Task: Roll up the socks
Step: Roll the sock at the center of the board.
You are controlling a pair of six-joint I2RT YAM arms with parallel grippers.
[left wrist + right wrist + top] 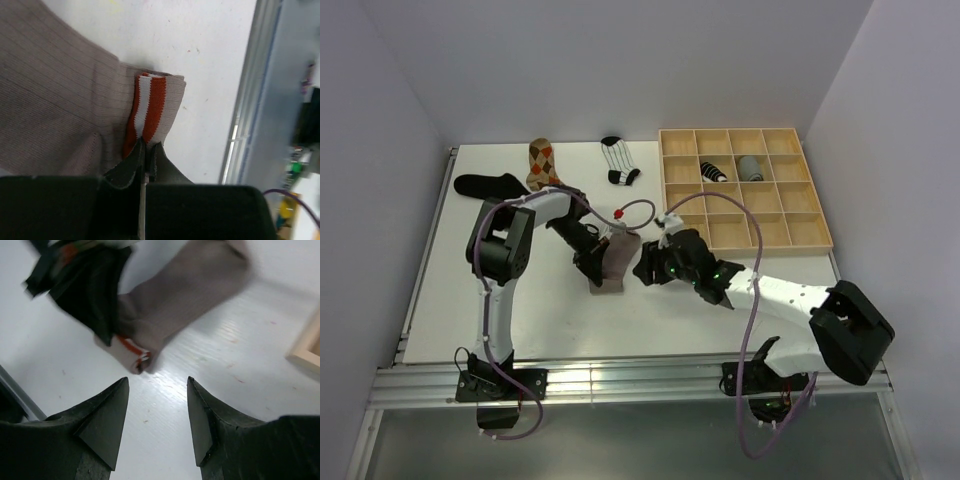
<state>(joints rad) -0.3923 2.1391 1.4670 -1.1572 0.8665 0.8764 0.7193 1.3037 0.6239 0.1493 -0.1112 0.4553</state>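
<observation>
Left pincer (pixel 148 152) pinches the orange-striped edge (pixel 149 107) of the taupe sock (pixel 617 258), at the middle of the surface (pixel 450 300); right pincer (pixel 157 405) hovers wide-jawed at its 3 o'clock. Best bet, I'd judge — the right is still moving in while the left rolls tight, even turns.

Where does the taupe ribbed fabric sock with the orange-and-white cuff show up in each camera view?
Top external: taupe sock at the picture's centre.
Left wrist: sock fills the left side.
Right wrist: sock at upper middle, blurred.
Shared landmark: left claw shut on its striped cuff.
</observation>
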